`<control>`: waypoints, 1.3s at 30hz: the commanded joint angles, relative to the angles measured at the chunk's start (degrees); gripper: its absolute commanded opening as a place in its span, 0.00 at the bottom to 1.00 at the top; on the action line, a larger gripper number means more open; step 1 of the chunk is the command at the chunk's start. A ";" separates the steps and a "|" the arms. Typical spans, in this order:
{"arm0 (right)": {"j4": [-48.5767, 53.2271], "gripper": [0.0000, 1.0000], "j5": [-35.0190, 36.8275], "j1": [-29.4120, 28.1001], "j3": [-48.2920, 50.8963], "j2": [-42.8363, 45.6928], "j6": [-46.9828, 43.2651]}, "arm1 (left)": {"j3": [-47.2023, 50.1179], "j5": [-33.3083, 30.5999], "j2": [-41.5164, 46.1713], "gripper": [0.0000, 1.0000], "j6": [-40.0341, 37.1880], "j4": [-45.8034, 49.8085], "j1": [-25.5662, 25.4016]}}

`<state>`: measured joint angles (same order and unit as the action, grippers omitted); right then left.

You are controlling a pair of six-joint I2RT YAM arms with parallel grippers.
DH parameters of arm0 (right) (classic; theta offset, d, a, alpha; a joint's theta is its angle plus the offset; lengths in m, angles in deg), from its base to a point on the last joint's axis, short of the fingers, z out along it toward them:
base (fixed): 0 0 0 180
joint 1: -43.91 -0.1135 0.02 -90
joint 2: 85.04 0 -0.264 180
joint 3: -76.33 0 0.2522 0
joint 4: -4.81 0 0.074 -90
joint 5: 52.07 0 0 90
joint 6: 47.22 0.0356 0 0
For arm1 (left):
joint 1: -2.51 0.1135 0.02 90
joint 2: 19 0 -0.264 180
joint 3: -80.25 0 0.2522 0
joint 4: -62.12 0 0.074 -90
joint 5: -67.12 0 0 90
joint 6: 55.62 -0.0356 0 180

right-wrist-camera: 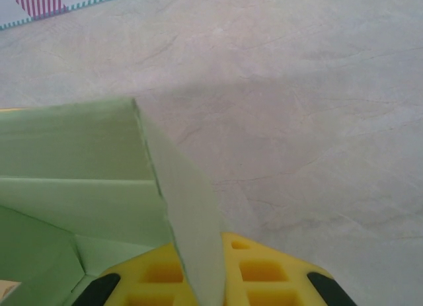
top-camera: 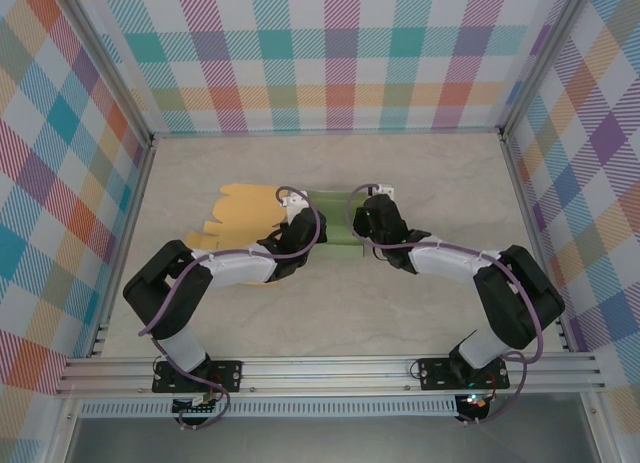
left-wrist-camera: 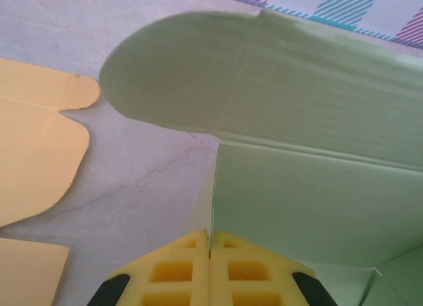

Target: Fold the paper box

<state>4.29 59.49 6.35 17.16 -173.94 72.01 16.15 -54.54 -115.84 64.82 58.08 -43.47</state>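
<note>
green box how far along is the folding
Done: the green box has walls standing up. In hand: left gripper and right gripper each pinch a wall. To do: the rounded flap is not tucked in. A yellow sheet lies flat beside it.

Overhead looks down; both wrist cameras closely share box (left-wrist-camera: 317, 187).

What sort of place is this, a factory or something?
Probably a small lab test cell, not a factory: plaid-printed walls box in a marbled tabletop, an aluminium rail runs along its near edge, and the work is a green paper box beside orange cardboard.
</note>
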 commanded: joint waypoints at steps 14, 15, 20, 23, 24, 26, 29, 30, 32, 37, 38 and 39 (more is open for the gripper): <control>-2.06 0.13 3.14 -6.38 7.53 2.90 3.87 | 7.08 0.29 3.29 0.00 2.48 -4.24 -2.88; -2.15 0.13 3.77 -6.76 8.12 3.23 4.03 | 7.63 0.22 3.77 0.00 2.46 -4.27 -3.07; -3.14 0.13 5.64 -9.05 10.89 3.92 3.82 | 10.24 0.47 5.63 0.00 2.42 -5.16 -3.52; -2.91 0.14 8.04 -10.87 11.97 3.65 3.90 | 12.91 0.17 6.84 0.00 2.40 -6.97 -3.82; -2.94 0.14 8.77 -11.44 12.33 3.65 4.18 | 13.84 -0.16 7.19 0.00 2.43 -7.56 -3.95; -3.02 0.14 10.45 -13.07 13.26 3.90 4.86 | 16.03 -0.70 8.18 0.00 2.39 -9.02 -4.11; -2.37 0.17 13.12 -15.34 13.61 4.49 5.29 | 18.36 -1.06 9.28 0.00 1.92 -10.75 -4.41; -2.09 0.17 13.87 -16.01 13.54 4.74 5.24 | 18.76 -1.38 9.47 0.00 1.77 -11.06 -4.59; -1.76 0.18 15.28 -17.30 13.44 5.05 5.18 | 19.38 -1.79 9.47 0.00 1.24 -12.07 -5.06; -1.72 0.16 18.63 -17.89 13.42 4.80 4.41 | 19.36 -2.41 7.19 0.00 0.17 -16.59 -6.38; -1.76 0.15 20.26 -17.90 13.21 4.71 3.64 | 18.77 -2.51 6.41 0.00 -0.34 -17.62 -6.64; -1.85 0.14 21.34 -17.89 12.92 4.67 2.77 | 18.08 -2.74 5.65 0.00 -0.71 -18.15 -6.88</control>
<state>0.66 77.24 -10.98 29.77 -169.30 75.64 34.42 -58.11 -107.60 65.36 41.10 -48.61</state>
